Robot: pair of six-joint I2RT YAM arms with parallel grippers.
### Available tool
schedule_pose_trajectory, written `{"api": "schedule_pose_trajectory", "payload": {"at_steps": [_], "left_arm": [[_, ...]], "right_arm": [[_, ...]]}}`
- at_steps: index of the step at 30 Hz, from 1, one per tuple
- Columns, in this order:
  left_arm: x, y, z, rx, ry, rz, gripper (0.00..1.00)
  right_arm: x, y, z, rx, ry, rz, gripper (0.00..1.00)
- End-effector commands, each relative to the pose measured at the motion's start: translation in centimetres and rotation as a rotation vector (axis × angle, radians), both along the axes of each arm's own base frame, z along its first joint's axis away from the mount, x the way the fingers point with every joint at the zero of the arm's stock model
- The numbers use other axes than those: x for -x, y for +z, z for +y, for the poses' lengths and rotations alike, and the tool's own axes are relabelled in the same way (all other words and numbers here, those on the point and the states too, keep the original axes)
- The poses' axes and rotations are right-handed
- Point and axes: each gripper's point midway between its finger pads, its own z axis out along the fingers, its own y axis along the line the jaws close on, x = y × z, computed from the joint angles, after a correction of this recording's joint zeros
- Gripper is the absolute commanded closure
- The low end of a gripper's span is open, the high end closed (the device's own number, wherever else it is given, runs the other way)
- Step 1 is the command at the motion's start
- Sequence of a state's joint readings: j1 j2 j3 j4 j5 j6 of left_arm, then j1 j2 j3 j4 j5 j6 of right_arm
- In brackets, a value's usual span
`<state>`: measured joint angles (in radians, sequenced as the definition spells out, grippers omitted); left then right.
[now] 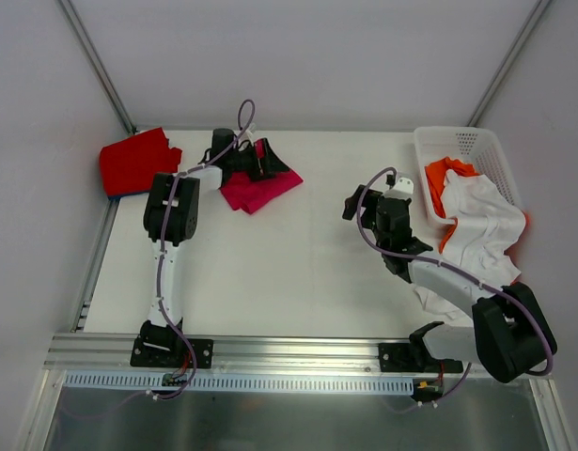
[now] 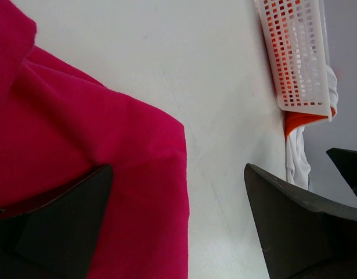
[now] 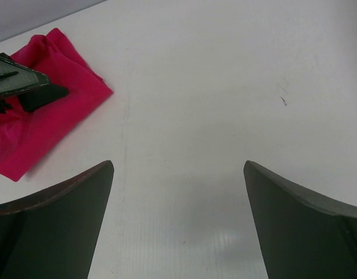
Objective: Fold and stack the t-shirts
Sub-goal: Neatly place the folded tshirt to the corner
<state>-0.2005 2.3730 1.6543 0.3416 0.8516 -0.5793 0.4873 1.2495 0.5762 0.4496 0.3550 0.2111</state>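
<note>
White matte table [image 1: 298,272] fills the scene, smooth and flat, with pale grey walls behind it. On the right, the biggest piece of cloth is a white cloth t-shirt [image 1: 476,221], soft and rumpled, spilling over the near rim of a white plastic lattice basket [image 1: 476,143] and down onto the table beside the right arm. Inside the basket sits an orange cloth t-shirt [image 1: 445,175], bunched up, touching the white one.

Over at the back, just left of the middle, a crimson-pink cloth t-shirt [image 1: 260,191] lies on the table in a loose, creased heap with one straight folded edge. The left gripper [image 1: 262,162] is right on top of it. From the left wrist, its fingers stand wide apart, one dark finger [image 2: 68,221] over the pink cloth and the other over bare table. Nothing is pinched between them.

Tucked in the far-left corner, a red cloth t-shirt [image 1: 134,162] lies folded flat, just beside the left arm.

The right gripper [image 1: 354,202] hangs mid-table, well apart from the pink shirt, its jaws spread wide over bare table, holding nothing.
</note>
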Motion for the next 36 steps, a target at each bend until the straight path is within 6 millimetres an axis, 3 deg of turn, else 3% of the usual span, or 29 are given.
{"api": "schedule_pose_trajectory", "payload": {"at_steps": [1, 7, 13, 22, 24, 30, 36], "left_arm": [[-2.7, 2.2, 3.7, -0.017, 0.091, -0.073, 0.01], [-4.1, 4.9, 6.7, -0.002, 0.144, -0.123, 0.01], [-5.7, 3.8, 11.1, -0.101, 0.245, -0.139, 0.01], [-5.7, 7.9, 14.3, -0.212, 0.376, -0.286, 0.01], [-6.3, 7.3, 16.8, -0.289, 0.460, -0.286, 0.01], [-7.0, 5.0, 21.0, -0.426, 0.604, -0.250, 0.01], [-7.6, 2.8, 22.8, -0.487, 0.675, -0.191, 0.01]], "right_arm": [[-1.4, 2.2, 0.0, -0.008, -0.017, -0.052, 0.01], [-1.8, 1.5, 0.3, 0.001, -0.013, -0.031, 0.01], [-2.4, 1.1, 0.7, 0.002, -0.003, -0.016, 0.01], [-3.1, 0.2, 1.9, -0.013, 0.031, 0.015, 0.00], [-3.1, 0.0, 2.1, -0.014, 0.036, 0.020, 0.01], [-3.2, -0.6, 2.4, -0.012, 0.047, 0.036, 0.00], [-2.8, -0.8, 2.1, -0.013, 0.043, 0.042, 0.01]]}}
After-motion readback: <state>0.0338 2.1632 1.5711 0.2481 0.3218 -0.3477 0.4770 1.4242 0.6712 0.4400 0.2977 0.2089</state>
